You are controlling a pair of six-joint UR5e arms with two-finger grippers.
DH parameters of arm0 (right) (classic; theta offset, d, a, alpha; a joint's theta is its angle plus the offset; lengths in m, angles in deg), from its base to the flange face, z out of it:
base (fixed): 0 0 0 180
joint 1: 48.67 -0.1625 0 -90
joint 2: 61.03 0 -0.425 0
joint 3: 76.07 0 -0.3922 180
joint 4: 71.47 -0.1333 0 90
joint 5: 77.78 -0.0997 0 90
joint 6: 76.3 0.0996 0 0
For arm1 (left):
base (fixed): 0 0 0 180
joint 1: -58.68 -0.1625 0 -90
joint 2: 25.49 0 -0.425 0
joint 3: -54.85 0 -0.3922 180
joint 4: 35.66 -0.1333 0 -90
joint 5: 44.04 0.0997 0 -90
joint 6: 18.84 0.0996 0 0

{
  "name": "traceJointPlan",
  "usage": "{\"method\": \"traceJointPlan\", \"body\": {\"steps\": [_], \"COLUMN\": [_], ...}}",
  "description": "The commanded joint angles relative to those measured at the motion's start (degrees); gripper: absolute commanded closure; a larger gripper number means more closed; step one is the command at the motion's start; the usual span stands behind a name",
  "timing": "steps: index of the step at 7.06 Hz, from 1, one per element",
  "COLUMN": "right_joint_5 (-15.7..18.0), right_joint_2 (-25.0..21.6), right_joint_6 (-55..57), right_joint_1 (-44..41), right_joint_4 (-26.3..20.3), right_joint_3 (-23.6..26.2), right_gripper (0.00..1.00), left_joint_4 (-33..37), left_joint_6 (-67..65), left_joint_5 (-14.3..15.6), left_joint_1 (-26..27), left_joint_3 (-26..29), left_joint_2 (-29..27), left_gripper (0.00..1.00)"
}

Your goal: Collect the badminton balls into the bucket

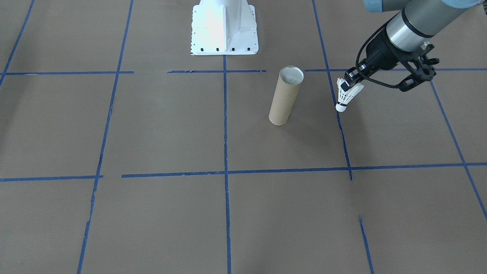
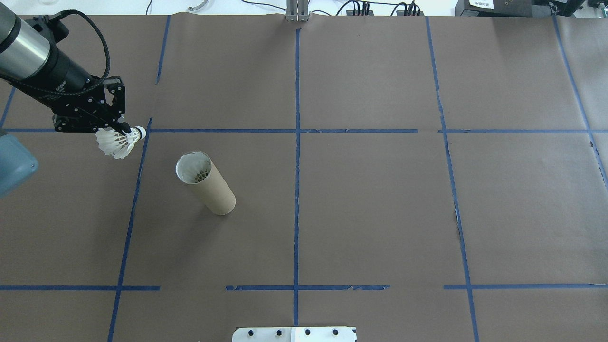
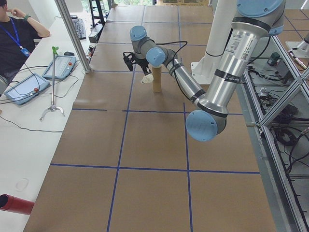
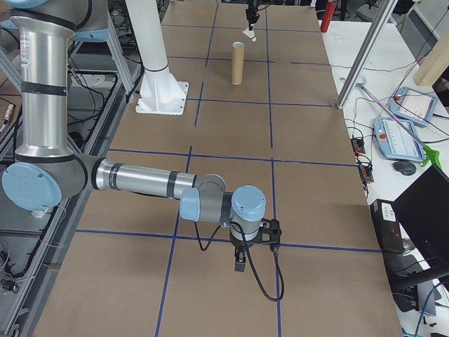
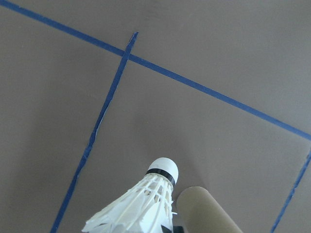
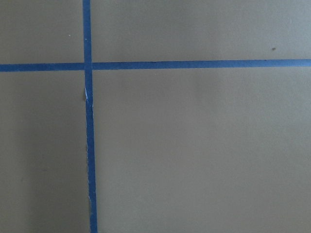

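Where blue tape lines (image 2: 296, 190) grid the brown paper-covered table (image 2: 380, 213), the left gripper (image 2: 124, 129) pinches a shuttlecock (image 2: 118, 141) at upper left beside the upright cardboard tube (image 2: 206, 183), while the right gripper (image 4: 240, 263) shows only sideways, fingers unreadable.

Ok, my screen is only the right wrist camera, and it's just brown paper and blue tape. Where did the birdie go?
Observer: The left claw is pinching the shuttlecock by its feathers.
Operator: Is the tube standing up?
Observer: Yes, the cardboard tube stands upright with its open end up.
Operator: Is the birdie over it yet?
Observer: No, it's off to the tube's side, toward the robot's left.
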Motion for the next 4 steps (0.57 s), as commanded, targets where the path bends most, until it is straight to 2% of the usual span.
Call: {"method": "traceJointPlan", "body": {"steps": [1,2,4], "right_joint_5": [0.02,0.02,0.02], "right_joint_2": [0.05,0.05,0.05], "right_joint_6": [0.0,0.0,0.0], "right_joint_1": [0.0,0.0,0.0], "right_joint_4": [0.0,0.0,0.0], "right_joint_3": [0.0,0.0,0.0], "right_gripper": [0.0,0.0,0.0], "left_joint_4": [0.16,0.07,-0.11], "left_joint_6": [-19.6,-23.07,-31.85], "left_joint_5": [-0.57,-0.75,-2.93], "left_joint_1": [-0.06,-0.06,-0.15], "left_joint_3": [-0.32,-0.76,-2.33], "left_joint_2": [-3.01,-3.28,-4.85], "left_gripper": [1.0,1.0,1.0]}}
